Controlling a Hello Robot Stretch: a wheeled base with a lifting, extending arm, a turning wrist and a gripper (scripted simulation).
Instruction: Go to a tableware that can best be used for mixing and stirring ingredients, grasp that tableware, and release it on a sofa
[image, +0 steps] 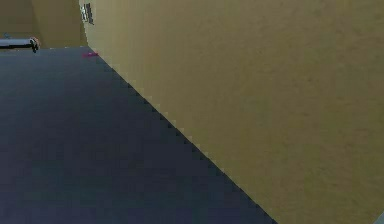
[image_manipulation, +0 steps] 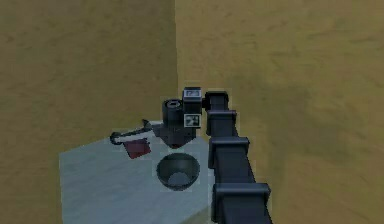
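we see a dark blue floor (image: 90, 140) and a long yellow wall (image: 270, 90) on the forward view's right. far off, a tiny pink thing (image: 90, 55) lies on the floor by the wall. to the side, a pale bench (image_manipulation: 95, 175) stands in a yellow corner. a small red thing (image_manipulation: 137, 150) lies on it. near it on the bench sits a round bowl (image_manipulation: 178, 170), grey, with a dark inside. it stands upright, just beside the arm (image_manipulation: 235, 170). the arm is a dark bar that goes up from the bottom edge. the end effector (image_manipulation: 135, 134) is at its far end, with thin fingers pointing left, near the red thing and the bowl. we cannot tell if the end effector grips anything.
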